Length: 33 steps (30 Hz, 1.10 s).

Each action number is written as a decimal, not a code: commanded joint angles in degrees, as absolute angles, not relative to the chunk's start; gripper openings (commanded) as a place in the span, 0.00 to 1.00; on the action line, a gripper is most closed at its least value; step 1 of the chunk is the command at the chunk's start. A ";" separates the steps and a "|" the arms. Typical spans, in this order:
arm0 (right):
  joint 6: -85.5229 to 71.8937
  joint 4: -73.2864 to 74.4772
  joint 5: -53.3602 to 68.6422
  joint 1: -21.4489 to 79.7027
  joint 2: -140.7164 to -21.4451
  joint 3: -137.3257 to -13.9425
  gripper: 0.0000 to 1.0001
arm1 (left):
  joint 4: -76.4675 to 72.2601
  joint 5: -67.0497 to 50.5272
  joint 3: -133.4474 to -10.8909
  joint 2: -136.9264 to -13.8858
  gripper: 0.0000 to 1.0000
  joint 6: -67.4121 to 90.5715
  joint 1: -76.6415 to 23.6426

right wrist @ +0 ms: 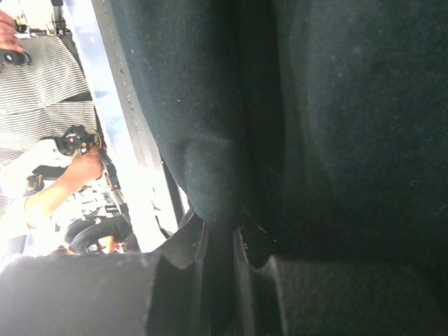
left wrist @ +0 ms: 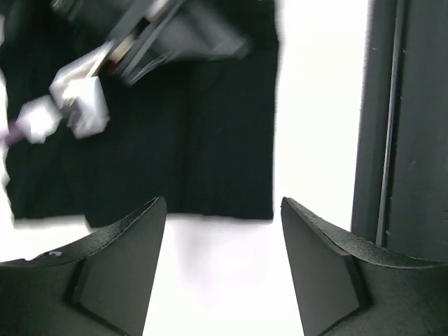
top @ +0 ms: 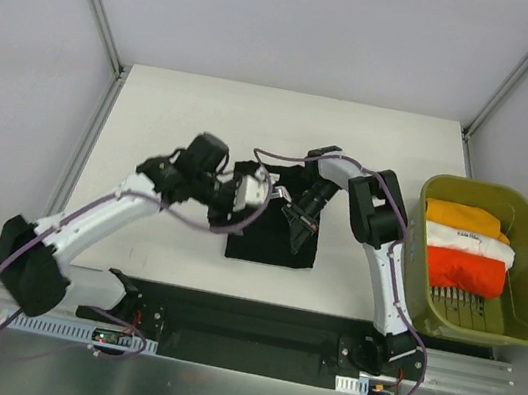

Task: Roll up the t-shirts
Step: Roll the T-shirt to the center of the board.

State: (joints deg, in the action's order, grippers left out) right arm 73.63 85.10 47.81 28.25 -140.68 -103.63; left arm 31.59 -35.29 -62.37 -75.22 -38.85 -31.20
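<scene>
Item: black t-shirt, lying on table; your right gripper is pinching its cloth, your left gripper is hanging released.

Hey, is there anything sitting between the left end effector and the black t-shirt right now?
Nothing visible. The left end effector is open, with only bare table before the edge of the black t-shirt. The right end effector is shut on a fold of it farther in, off that path.
</scene>
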 commanded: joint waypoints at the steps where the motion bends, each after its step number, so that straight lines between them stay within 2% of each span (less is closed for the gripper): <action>1: 74.00 95.01 41.31 28.56 -143.44 -104.50 0.07 | 19.71 -20.77 -48.36 -69.01 0.67 -50.09 -40.50; 6: 73.92 95.01 41.31 28.56 -143.35 -104.50 0.07 | 12.58 -17.05 -43.95 -70.40 0.67 -49.57 -47.54; 14: 73.13 95.01 40.96 28.56 -143.88 -105.12 0.07 | 9.76 -19.43 -39.11 -74.35 0.66 -49.22 -49.48; 21: 72.95 95.01 40.96 28.56 -143.88 -105.03 0.07 | 9.84 -16.61 -41.66 -83.05 0.65 -49.83 -49.48; 24: 73.04 94.92 41.04 28.56 -143.88 -104.94 0.07 | 11.51 -15.30 -43.68 -86.74 0.62 -50.01 -49.57; 26: 73.21 94.92 41.22 28.56 -143.70 -104.85 0.09 | 13.26 -13.98 -45.25 -89.64 0.54 -50.10 -49.92; 28: 73.30 94.83 41.74 28.04 -143.00 -104.68 0.19 | 15.55 -12.49 -46.31 -92.36 0.46 -48.62 -49.92; 29: 72.60 94.92 42.97 27.43 -142.48 -104.85 0.40 | 16.43 -12.57 -47.28 -93.07 0.41 -48.43 -49.92; 30: 72.25 95.01 44.02 25.25 -141.51 -105.20 0.72 | 18.35 -13.18 -47.55 -93.42 0.37 -48.69 -49.83; 31: 71.99 95.01 45.08 23.57 -137.85 -105.55 0.96 | 18.80 -13.97 -47.55 -93.34 0.34 -49.13 -49.83; 33: 73.20 95.01 47.98 17.36 -132.83 -106.78 0.96 | 20.29 -16.60 -47.55 -92.82 0.25 -49.13 -49.83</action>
State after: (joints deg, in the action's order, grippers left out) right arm 66.78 86.06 51.94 26.52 -138.47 -103.94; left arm 12.36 -14.55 -48.31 -90.67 -49.12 -49.54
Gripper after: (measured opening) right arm 0.915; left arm 0.302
